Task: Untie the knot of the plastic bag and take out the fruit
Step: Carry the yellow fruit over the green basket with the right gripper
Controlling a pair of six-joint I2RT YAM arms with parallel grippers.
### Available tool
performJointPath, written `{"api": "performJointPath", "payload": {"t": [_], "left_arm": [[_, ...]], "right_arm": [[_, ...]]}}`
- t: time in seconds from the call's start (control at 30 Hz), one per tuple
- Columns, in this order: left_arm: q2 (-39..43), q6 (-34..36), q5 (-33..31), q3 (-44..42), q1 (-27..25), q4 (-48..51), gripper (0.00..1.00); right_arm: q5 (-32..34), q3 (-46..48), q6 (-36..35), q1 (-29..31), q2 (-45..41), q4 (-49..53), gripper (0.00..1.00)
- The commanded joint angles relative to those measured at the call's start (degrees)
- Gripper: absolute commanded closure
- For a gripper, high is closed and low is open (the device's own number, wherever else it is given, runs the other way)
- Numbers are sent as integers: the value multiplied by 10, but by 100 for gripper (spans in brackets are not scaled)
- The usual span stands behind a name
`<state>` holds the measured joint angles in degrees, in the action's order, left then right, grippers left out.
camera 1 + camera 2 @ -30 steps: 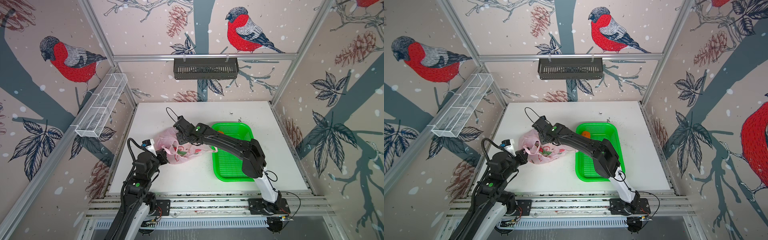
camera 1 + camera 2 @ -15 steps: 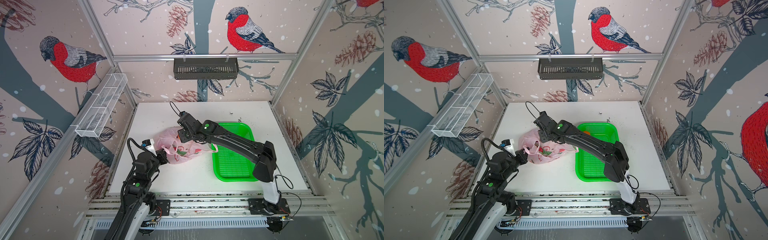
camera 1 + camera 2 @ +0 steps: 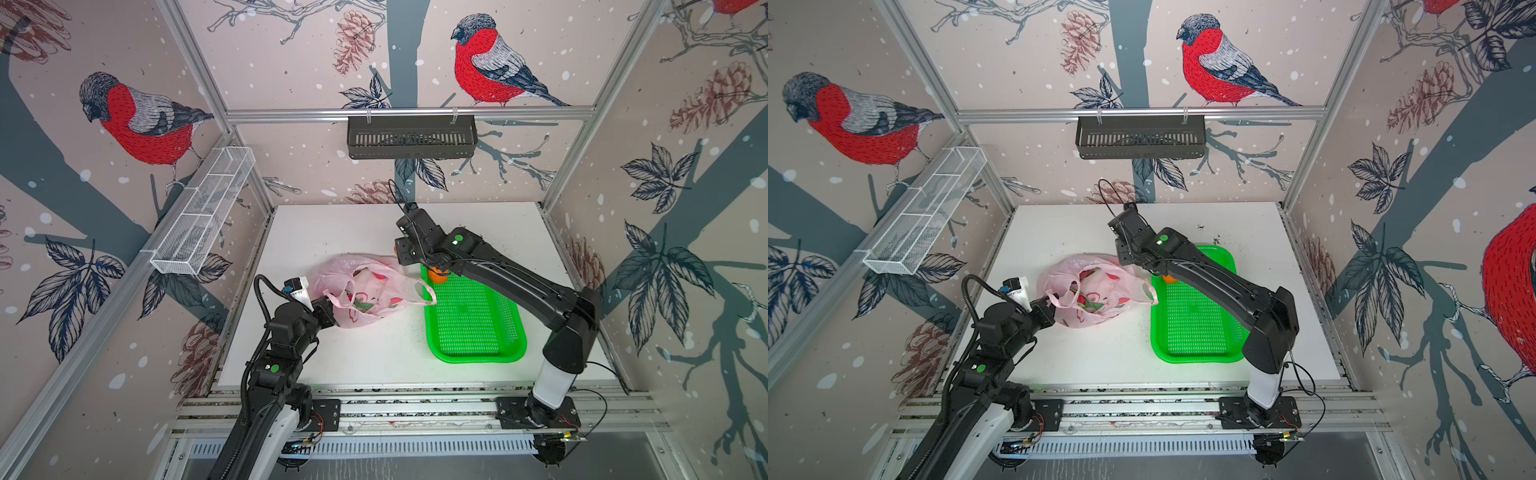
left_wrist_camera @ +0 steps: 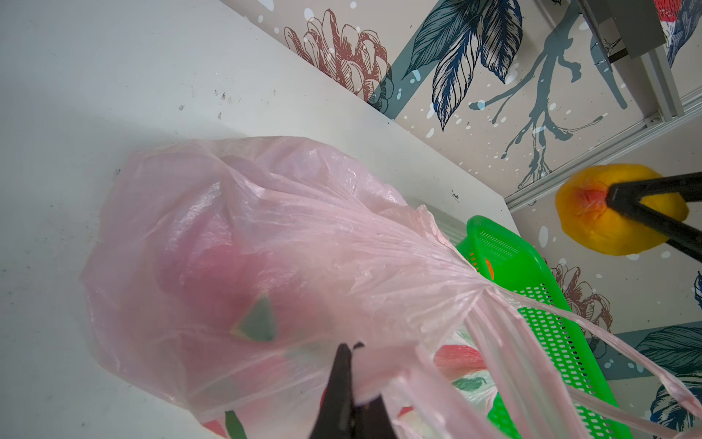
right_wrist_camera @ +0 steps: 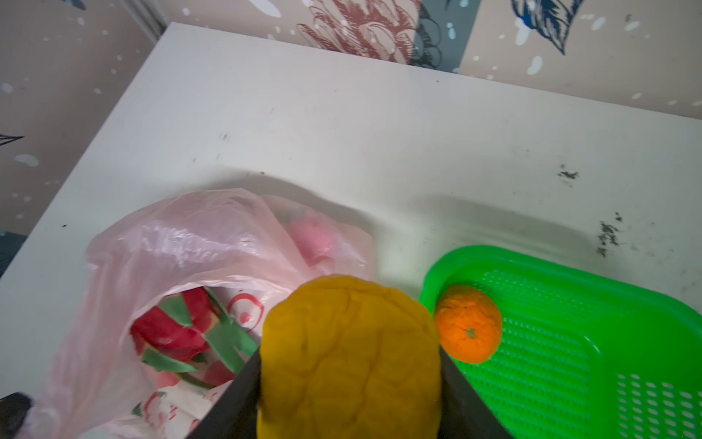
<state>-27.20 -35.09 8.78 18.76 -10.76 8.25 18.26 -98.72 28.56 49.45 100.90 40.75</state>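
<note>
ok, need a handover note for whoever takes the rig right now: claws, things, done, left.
Left claw: shut on the plastic bag's edge.
Right claw: shut on the yellow citrus, in the air between the bag and the green tray.
Orange: in a corner of the tray.
Done: bag untied and open; orange out; citrus lifted out.
Left: set the citrus in the tray, then take out the dragon fruit and the pinkish round shape that shows through the plastic. There may be more fruit hidden in the bag.
</note>
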Motion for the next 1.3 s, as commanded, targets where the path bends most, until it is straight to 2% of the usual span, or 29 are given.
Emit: {"api": "performJointPath", "payload": {"t": [0.0, 0.3, 0.7, 0.93, 1.27], "left_arm": [[0, 3, -2, -1, 0, -11, 100], [-3, 5, -2, -2, 0, -14, 100], [0, 8, -1, -2, 0, -11, 100], [0, 8, -4, -2, 0, -11, 100], [2, 7, -8, -2, 0, -9, 100]], "right_arm": [[11, 56, 17, -36, -32, -33, 58], [-1, 194, 36, -121, -86, -82, 58], [-27, 301, 55, -181, -85, -145, 59], [-38, 334, 58, -206, -56, -183, 59], [-51, 330, 53, -222, -15, -207, 59]]}}
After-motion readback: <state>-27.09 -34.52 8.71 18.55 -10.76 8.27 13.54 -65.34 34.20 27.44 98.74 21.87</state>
